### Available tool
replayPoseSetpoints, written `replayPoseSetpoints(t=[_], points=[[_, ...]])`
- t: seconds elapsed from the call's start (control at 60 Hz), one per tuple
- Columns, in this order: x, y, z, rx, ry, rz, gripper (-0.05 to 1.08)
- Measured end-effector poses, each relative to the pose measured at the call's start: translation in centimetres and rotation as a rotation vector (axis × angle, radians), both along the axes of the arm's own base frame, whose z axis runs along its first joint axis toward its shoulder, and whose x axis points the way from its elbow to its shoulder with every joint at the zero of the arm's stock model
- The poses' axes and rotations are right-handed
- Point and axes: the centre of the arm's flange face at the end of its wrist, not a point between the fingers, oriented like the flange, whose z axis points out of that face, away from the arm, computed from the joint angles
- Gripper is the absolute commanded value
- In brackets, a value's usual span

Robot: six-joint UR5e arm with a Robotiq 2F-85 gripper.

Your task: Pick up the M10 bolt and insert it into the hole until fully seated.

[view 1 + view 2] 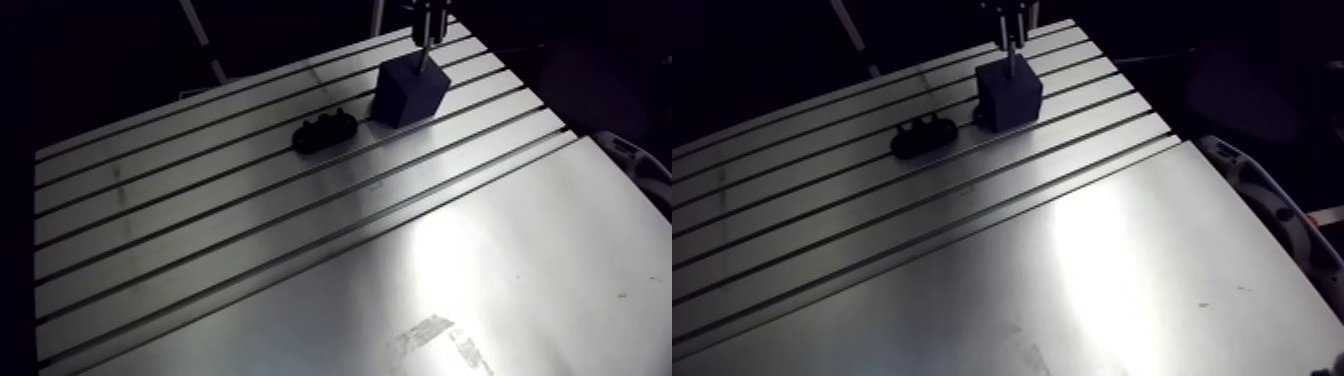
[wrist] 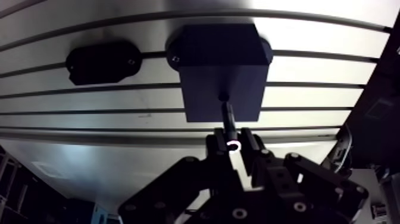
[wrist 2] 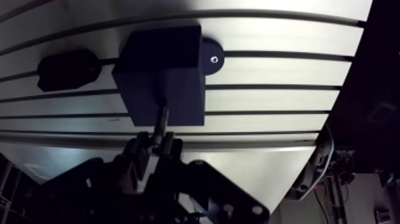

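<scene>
You're at a robotics lab or workshop bench. The signs are a slotted aluminium table [image 1: 300, 230] (parallel grooves run its whole length), a dark fixture block [image 2: 220, 71] standing just ahead of the gripper [image 2: 232, 146], which pinches the M10 bolt [image 2: 228, 116], and a black holder [image 2: 102, 61] beside that block.

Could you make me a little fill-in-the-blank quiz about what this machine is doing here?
The gripper is shut on the ____. The tip of the bolt meets a hole in the dark ____. The block stands on a slotted ____. Missing words: bolt, block, table.
</scene>
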Motion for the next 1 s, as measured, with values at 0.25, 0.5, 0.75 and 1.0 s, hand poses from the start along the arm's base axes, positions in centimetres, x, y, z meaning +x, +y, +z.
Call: replayPoseSetpoints(t=[0.25, 0.5, 0.75, 1.0], points=[[0.00, 0.05, -0.01, 0.001, 0.001, -0.001, 1.08], [-0.04, 0.07, -0.01, 0.001, 0.005, 0.000, 1.08], [-0.06, 0.07, -0.01, 0.001, 0.007, 0.000, 1.08], [-0.05, 0.06, -0.01, 0.001, 0.006, 0.000, 1.08]])
